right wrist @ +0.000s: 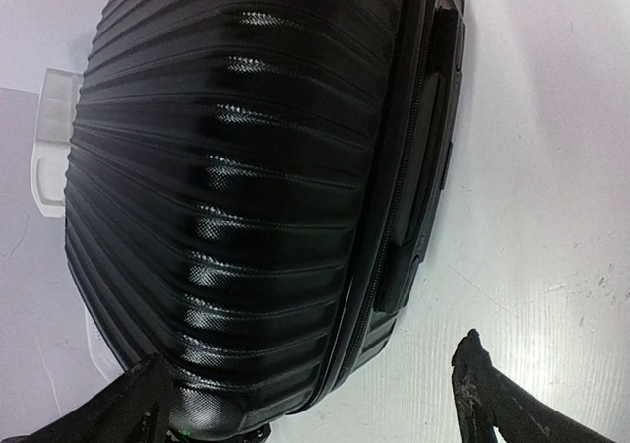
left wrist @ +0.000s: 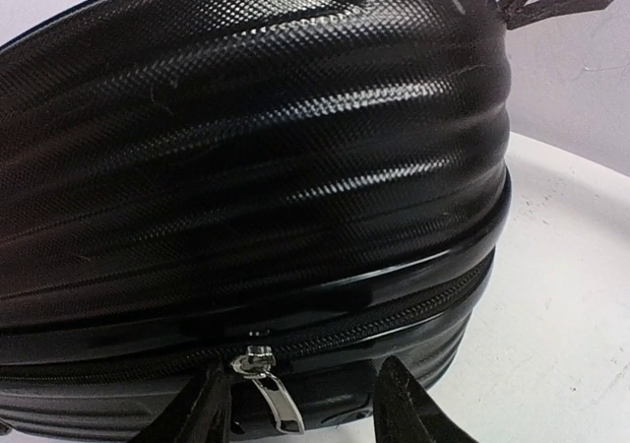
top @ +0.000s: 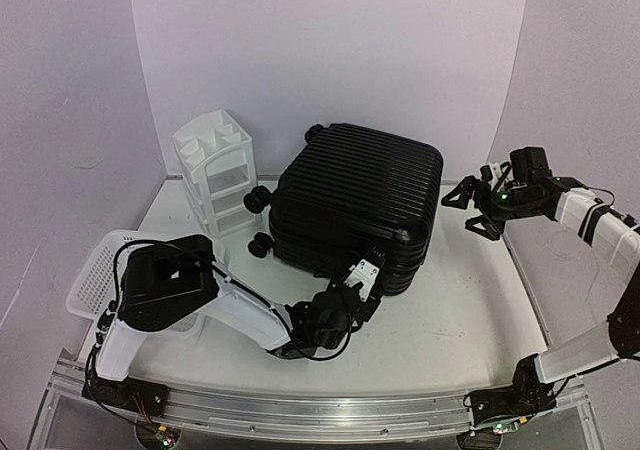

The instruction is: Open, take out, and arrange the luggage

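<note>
Beside luggage (top: 355, 205), drawer unit (top: 215, 173), mesh basket (top: 93, 275)

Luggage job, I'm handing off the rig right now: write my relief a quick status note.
Left gripper: open, fingers either side of the zipper pull on the near edge, not gripping it.
Right gripper: open, off the right side of the luggage, holding nothing.
Luggage: lying flat mid-table, zip closed.
Done: the left arm is lined up on the zipper, nothing more.
Left: unzip, open the shell, take out the contents, arrange them.
</note>
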`<state>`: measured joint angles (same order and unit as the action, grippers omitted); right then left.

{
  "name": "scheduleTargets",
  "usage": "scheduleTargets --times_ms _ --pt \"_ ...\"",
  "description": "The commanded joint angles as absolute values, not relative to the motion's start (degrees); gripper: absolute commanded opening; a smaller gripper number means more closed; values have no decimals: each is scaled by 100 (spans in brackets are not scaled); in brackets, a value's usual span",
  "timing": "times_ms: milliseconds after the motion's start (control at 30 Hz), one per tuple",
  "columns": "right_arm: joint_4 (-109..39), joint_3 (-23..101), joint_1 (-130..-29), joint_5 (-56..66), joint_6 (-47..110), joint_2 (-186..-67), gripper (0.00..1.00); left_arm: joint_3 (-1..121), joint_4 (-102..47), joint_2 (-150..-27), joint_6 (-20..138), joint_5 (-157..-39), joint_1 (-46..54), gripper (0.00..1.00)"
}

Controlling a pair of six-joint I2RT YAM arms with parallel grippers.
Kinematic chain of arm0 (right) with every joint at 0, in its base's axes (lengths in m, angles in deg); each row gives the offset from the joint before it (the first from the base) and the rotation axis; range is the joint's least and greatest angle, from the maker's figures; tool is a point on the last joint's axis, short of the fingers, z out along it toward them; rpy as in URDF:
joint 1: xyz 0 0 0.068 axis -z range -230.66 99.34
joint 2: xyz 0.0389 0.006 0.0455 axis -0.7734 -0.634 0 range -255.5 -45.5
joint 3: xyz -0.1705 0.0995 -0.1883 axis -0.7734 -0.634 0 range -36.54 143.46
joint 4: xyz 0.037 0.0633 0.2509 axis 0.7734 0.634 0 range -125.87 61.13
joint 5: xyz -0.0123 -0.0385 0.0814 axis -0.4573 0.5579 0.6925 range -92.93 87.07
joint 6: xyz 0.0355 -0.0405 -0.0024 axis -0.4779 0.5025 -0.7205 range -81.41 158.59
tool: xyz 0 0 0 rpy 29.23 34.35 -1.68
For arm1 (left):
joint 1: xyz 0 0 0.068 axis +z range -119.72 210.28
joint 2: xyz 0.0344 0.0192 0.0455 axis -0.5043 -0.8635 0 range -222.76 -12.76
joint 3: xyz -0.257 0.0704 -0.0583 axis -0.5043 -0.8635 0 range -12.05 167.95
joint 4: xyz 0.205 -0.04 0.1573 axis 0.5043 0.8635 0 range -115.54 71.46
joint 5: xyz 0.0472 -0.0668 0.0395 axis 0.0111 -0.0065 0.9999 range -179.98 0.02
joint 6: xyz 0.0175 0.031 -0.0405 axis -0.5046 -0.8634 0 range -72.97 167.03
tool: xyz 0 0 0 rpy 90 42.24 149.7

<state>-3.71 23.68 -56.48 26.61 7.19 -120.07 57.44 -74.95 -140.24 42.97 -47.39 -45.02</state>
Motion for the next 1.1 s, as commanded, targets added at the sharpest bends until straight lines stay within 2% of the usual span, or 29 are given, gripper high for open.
scheduleTargets --times_ms 0,333,467,633,700,767,900,933,1067 --pt "-617 2425 -5671 2709 710 -11823 98 6118 -7573 -14116 4338 -4470 -4428 46" --pt "-688 2341 -5672 2730 743 -11882 98 6011 -7303 -14038 4651 -4630 -4275 31" --pt "-849 2286 -5540 2773 584 -11994 98 5996 -7282 -14015 4656 -4686 -4227 16" --pt "-1551 2123 -5121 2976 -88 -12376 98 5867 -7258 -13885 4648 -4913 -4188 1" --pt "-1692 2254 -5022 3093 -216 -12831 96 5744 -7238 -13747 4728 -5165 -4190 0" --pt "-1886 2556 -4892 3309 -271 -13475 88 5604 -7212 -13622 4884 -5532 -4187 0" --pt "-2285 3206 -4722 3574 -481 -14574 62 5359 -7064 -13411 5261 -5809 -4192 0" --pt "-2336 3385 -4708 3549 -485 -14809 58 5319 -7011 -13385 5318 -5888 -4186 0" --pt "-2540 4112 -4705 3773 -584 -15695 54 5289 -6809 -13355 5529 -5977 -4188 0"
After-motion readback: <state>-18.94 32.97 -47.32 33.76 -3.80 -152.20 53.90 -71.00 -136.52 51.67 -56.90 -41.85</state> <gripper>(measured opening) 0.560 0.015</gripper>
